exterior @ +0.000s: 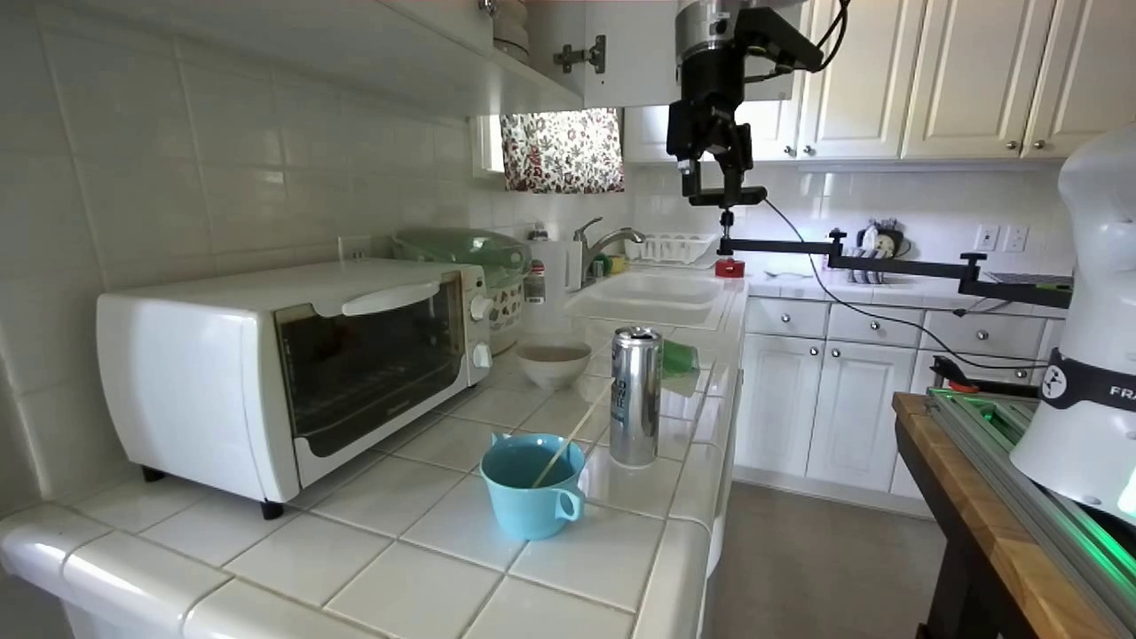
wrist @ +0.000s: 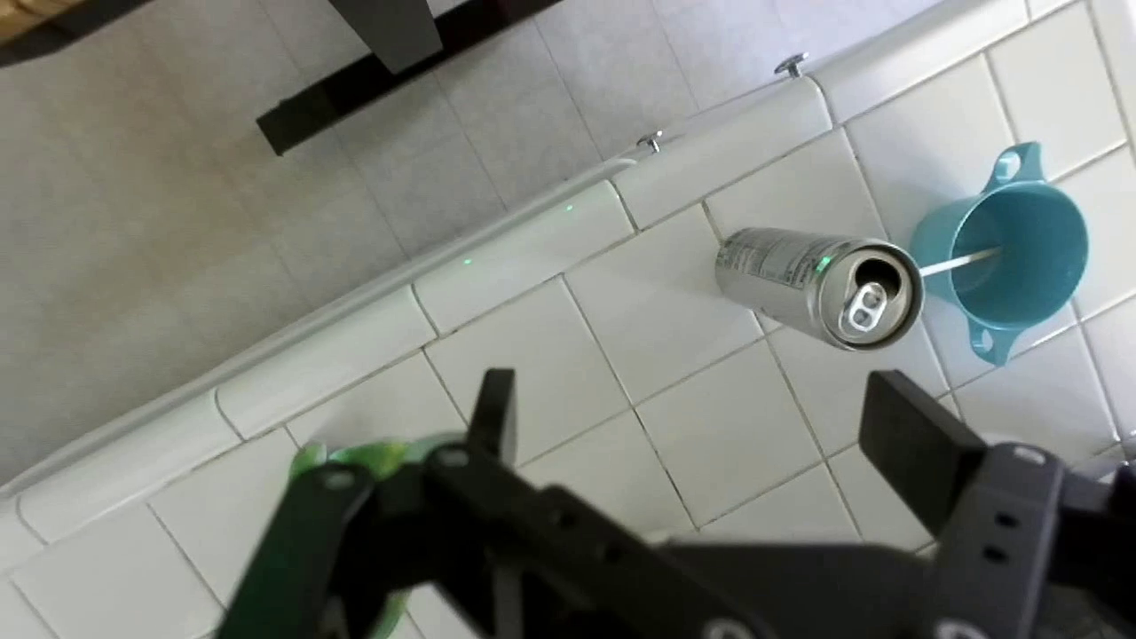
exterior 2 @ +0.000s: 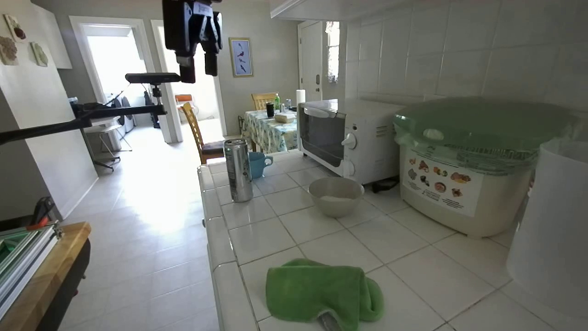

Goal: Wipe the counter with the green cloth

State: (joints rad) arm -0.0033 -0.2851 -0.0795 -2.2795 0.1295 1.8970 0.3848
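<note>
Two fingers (wrist: 914, 448) of the gripper (wrist: 697, 422) stand parted, released. Below it, on the tiled counter (wrist: 674, 302), lies the green cloth (exterior 2: 317, 290); a can (wrist: 790, 275) and a blue cup (wrist: 1029, 240) also stand lower than the gripper.

My black two-fingered gripper (exterior 2: 199, 71): black, shading to dark grey in my wrist view.
Folded green fabric cloth (exterior 2: 317, 290): an even, plain green.
White square-tiled counter (exterior: 399, 586): glossy white, gridded by darker lines; I see it dotted green in my wrist view.
Tall silver metal can (exterior: 635, 399): shiny silver, dark lettering.
Round turquoise cup (exterior: 528, 501): turquoise inside and out.
Boxy white toaster oven (exterior: 297, 355): white casing, dark front.
White floral fabric curtain (exterior: 564, 151): red and dark flowers.
</note>
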